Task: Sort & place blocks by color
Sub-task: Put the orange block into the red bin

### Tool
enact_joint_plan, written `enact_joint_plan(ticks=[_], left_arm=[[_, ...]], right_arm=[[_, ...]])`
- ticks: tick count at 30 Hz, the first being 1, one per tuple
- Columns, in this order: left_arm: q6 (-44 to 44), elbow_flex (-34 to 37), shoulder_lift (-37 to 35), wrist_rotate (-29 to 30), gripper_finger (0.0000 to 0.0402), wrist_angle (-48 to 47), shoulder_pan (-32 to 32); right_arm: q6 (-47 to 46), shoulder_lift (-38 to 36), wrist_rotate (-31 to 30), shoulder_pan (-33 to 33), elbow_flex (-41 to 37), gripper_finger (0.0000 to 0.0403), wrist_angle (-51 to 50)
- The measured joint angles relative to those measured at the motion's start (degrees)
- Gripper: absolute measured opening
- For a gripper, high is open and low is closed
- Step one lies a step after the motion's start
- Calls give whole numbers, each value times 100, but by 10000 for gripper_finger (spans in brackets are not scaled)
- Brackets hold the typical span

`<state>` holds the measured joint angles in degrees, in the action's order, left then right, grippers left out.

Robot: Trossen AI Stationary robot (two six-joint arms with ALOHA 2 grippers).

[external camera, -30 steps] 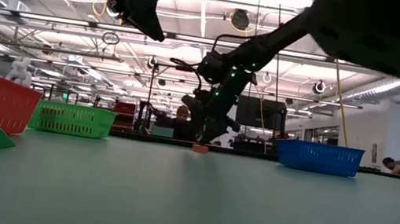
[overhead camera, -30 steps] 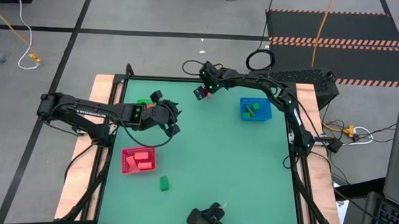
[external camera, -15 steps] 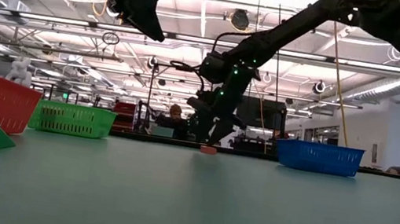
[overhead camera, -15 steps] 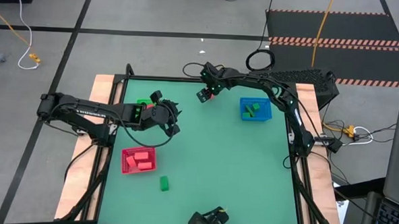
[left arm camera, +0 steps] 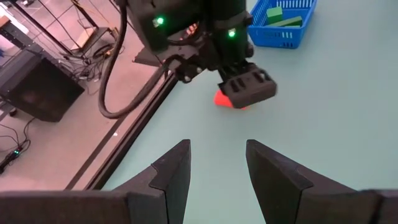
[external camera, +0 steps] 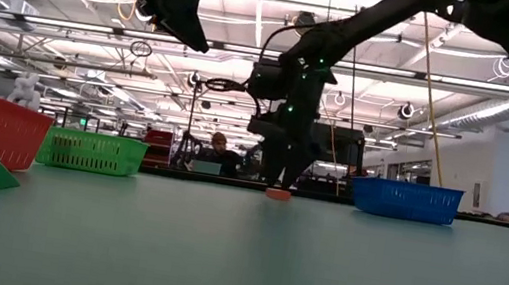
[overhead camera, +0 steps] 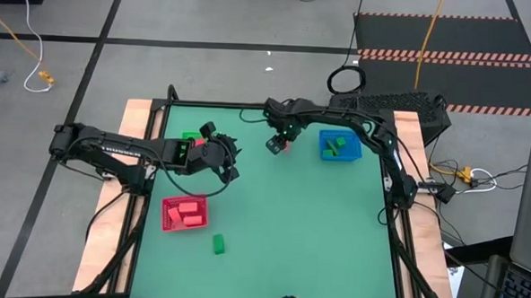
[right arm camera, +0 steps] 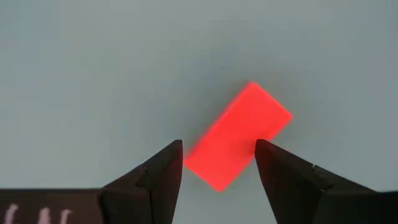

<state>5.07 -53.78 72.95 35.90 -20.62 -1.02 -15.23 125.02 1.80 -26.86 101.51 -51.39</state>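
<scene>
Sorting looks mostly done: red blocks fill the red tray near left, green blocks lie in the blue tray far right. Left over are a red bar under the right pincer, whose fingers grip it, and a green block near. The left pincer hangs released, empty. Nothing blocks either.

Three trays, two arms, several blocks.
</scene>
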Motion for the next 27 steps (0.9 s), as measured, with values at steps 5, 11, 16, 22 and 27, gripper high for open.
enact_joint_plan(ticks=[5,11,16,22,27], left_arm=[[20,0,0,0,159,-31,-21],[19,0,0,0,159,-26,-26],[19,0,0,0,159,-31,-30],[14,0,0,0,159,-33,-67],[-9,0,0,2,159,-38,-66]], right_arm=[[81,-147,-22,261,0,196,-97],[-174,-493,-857,454,11,196,-177],[-168,-504,-1201,402,9,196,-146],[-92,-502,-845,349,-455,196,559],[49,-516,-464,324,-1133,196,1091]])
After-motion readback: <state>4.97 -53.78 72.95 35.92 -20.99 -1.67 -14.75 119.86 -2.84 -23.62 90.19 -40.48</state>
